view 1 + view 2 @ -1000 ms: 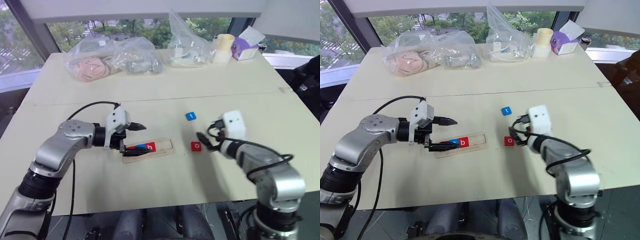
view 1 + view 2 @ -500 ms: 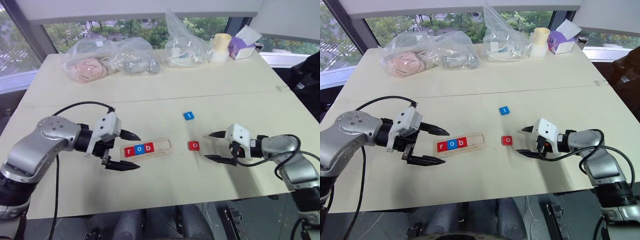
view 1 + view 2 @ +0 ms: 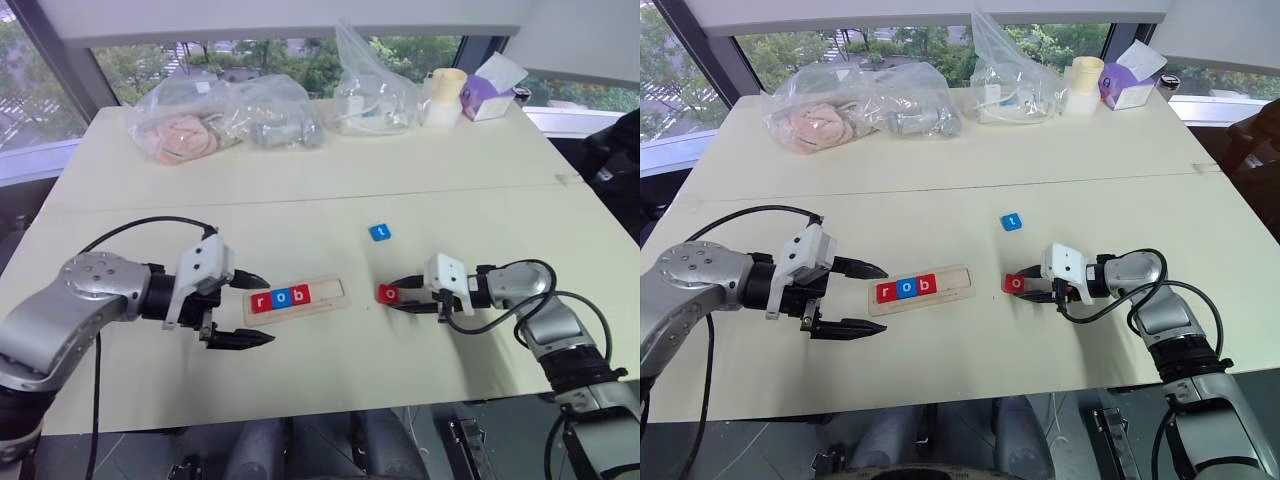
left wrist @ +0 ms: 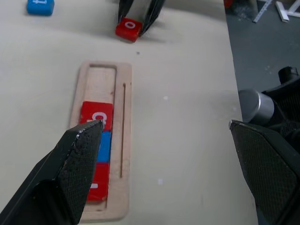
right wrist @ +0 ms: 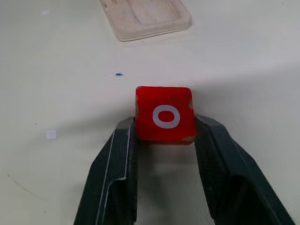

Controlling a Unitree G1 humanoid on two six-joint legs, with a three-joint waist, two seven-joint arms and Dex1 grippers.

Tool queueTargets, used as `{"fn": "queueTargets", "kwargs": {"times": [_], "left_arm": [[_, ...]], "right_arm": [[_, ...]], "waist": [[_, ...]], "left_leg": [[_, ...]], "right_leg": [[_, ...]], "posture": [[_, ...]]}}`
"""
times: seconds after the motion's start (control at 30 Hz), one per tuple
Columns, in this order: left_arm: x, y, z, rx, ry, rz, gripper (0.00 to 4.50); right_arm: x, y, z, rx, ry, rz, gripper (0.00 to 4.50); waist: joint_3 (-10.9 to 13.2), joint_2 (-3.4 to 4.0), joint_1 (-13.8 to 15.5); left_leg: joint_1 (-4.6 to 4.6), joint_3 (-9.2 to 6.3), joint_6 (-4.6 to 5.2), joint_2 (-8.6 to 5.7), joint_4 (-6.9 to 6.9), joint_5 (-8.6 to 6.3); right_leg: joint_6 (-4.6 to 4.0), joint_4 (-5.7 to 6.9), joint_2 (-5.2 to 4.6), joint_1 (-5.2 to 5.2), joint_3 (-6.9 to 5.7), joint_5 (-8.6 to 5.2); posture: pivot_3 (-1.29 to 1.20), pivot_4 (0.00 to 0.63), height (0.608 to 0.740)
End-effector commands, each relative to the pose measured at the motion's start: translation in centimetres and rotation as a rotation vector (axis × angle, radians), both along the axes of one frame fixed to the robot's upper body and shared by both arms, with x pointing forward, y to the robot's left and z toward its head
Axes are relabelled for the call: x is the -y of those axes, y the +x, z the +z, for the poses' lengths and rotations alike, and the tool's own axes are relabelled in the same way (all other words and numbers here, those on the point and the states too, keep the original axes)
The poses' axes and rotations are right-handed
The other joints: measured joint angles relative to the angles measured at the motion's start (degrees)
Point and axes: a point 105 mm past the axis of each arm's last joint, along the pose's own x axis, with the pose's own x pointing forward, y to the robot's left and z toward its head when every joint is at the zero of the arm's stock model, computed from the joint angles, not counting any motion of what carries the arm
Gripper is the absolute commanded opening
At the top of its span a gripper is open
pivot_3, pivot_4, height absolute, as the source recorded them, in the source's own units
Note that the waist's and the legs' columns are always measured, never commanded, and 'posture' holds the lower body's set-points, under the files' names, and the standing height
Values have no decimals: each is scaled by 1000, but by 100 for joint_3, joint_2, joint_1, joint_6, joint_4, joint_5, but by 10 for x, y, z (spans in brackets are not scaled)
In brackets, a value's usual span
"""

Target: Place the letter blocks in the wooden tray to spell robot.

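Setting: pale cream desk point(image 3: 300, 190) in front of a window, with trees outside.
Wooden tray point(image 3: 297, 299): lies flat near the desk's front edge, between the two arms, long side running left to right.
Tray contents: three letter blocks side by side, filling the left part of the tray: red r point(image 3: 261, 302), blue o point(image 3: 281, 298), red b point(image 3: 300, 294). The right part of the tray is bare wood.
Red o block point(image 3: 389, 294): on the desk just to the right of the tray, outside it, apart from its rim.
Blue t block point(image 3: 380, 232): alone on the desk, farther back than the red o block, well apart from the tray.
Right gripper point(image 3: 397, 295): low over the desk, pointing toward the tray; its jaws are closed on the red o block, one finger on each side face, as the right wrist view shows.
Left gripper point(image 3: 252, 310): just beside the tray's left end, jaws spread wide and holding nothing; one finger reaches toward the tray's back corner, the other lies in front of it.
Clear bags point(image 3: 225, 115): two at the back left of the desk, one with pinkish contents, one with grey items.
Third clear bag point(image 3: 372, 95): back centre, upright, contents too unclear to name.
Yellowish cup point(image 3: 447, 95): back right, standing upright.
Purple box point(image 3: 485, 92): beside the cup, white paper sticking out of its top.
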Motion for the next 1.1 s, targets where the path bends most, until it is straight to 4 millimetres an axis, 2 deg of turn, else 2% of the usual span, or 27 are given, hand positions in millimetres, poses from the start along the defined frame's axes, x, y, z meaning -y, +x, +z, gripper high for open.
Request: {"fn": "queueTargets", "kwargs": {"times": [0.03,0.2,0.3,0.4,0.5,0.67,0.97,1.03,1.1], "left_arm": [[-9,4,8,48,11,32,4500],[-22,9,4,46,38,81,4500],[-28,13,2,53,49,108,4500],[-28,12,0,52,50,110,4500],[-25,11,-1,51,43,112,4500],[-20,12,0,61,9,135,4500],[-15,13,1,70,-20,157,4500],[-12,13,1,70,-27,158,4500],[-11,13,0,69,-31,157,4500]], "right_arm": [[-8,7,21,40,32,1,1124],[-46,11,51,64,82,60,1124],[-73,12,54,62,67,110,1124],[-91,12,48,63,36,170,1124],[-100,14,37,63,-11,209,1124],[-111,12,32,35,2,266,1124],[-115,18,26,60,-25,280,1124],[-117,18,24,68,-26,284,2238],[-118,18,24,77,-23,289,3107]], "waist": [[0,0,1],[1,2,-32],[1,2,-15],[1,2,18],[0,2,16],[0,2,-3],[0,1,-15],[0,2,-15],[0,1,-14]], "left_leg": [[0,0,0,0,0,0],[2,0,0,2,-2,0],[3,-2,0,4,-5,0],[1,-2,-1,1,-5,0],[-3,1,-1,-3,-3,0],[-3,0,-1,-5,-1,0],[0,-1,-2,-3,-2,0],[1,-1,-2,-3,-2,0],[1,-1,-2,-3,-2,1]], "right_leg": [[0,0,0,0,0,0],[-1,4,2,-4,2,0],[-1,7,5,-5,1,0],[-1,5,1,-6,0,0],[-1,2,-5,-5,1,0],[0,3,-7,-5,1,1],[0,9,-2,-6,1,1],[0,9,-2,-6,1,1],[0,10,-2,-6,1,1]], "posture": [[0,150,740],[0,150,740],[0,150,740],[0,150,740],[0,150,740],[0,150,740],[0,150,740],[0,150,740],[0,150,740]]}}
